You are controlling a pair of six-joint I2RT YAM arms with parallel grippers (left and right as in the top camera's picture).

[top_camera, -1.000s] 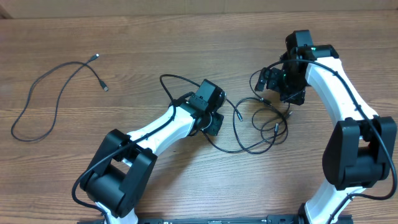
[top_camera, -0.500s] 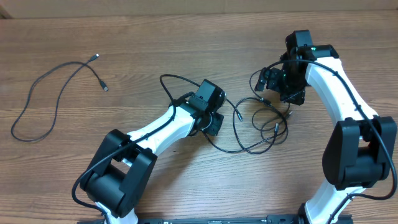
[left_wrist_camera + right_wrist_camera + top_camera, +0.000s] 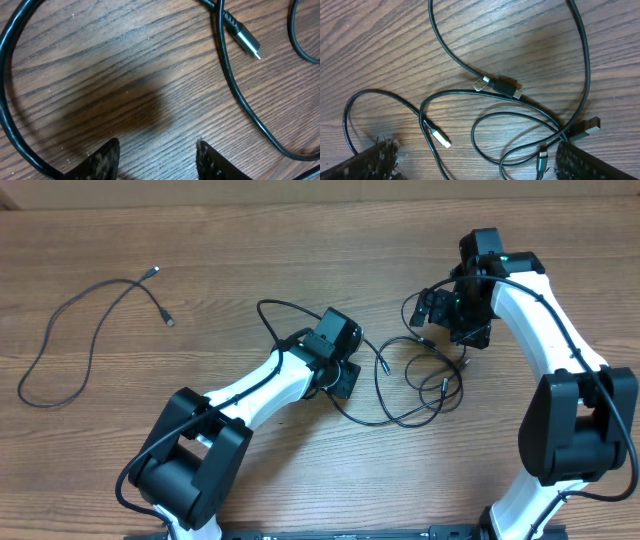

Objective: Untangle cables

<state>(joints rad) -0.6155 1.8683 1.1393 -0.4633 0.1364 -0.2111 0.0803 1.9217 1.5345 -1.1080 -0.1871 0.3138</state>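
Between our left fingers [image 3: 106,160]: bare wood only; the left gripper [image 3: 157,157] stands apart and holds nothing.
Just beyond them: a cord arcs past on either side, with one silver plug [image 3: 247,42] lying ahead to the right.
Right gripper [image 3: 477,162]: spread wide and empty, poised over the crossing strands.
Tangled cables [image 3: 420,375]: several loops overlapping right of the middle of the tabletop [image 3: 300,240], plugs mixed in.
Loose cable [image 3: 80,340]: lies alone, toward the far left corner.
Risk, right: we judge that closing here could pinch several strands at once, and pulling would tighten the tangle.
Risk, left: we may snag the plug in a loop.
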